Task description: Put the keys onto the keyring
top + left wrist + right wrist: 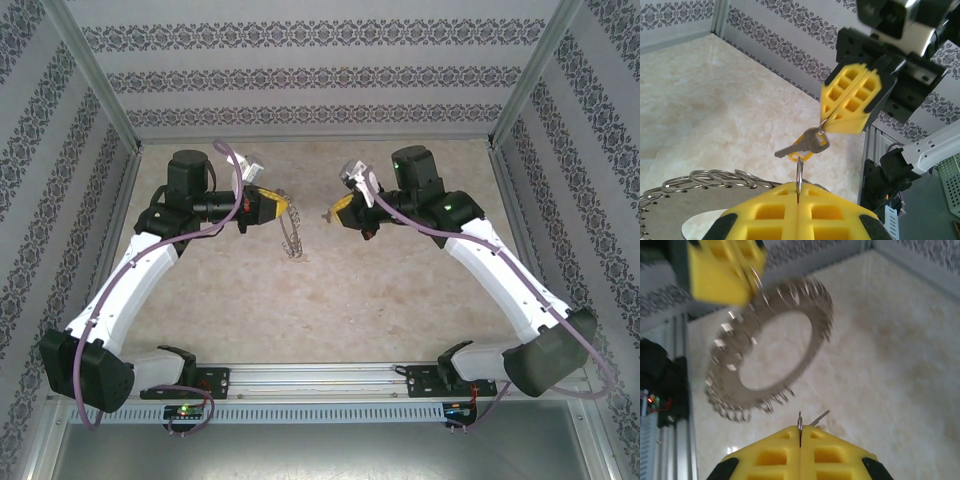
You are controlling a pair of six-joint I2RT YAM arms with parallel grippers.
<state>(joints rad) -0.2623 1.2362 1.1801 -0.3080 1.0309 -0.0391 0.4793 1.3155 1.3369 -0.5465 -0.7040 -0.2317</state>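
The keyring [292, 240] is a grey metal disc with an open centre and small wire loops round its rim. It hangs from my left gripper [284, 207], which is shut on one rim loop [799, 172]. In the right wrist view the keyring [815, 335] is blurred and tilted below the left gripper [747, 282]. My right gripper [336, 212] faces it a short gap away, shut on the wire ring of a small silver key [807, 144] with a yellow-orange tag behind it. The key's blade [821, 417] sticks out past the right gripper [800, 432]. Key and keyring are apart.
Both grippers hover above the beige marble-patterned tabletop [320, 300] near its middle back. Patterned walls [300, 80] and aluminium frame posts [110, 110] enclose the space. The arm bases sit on a rail [320, 385] at the near edge.
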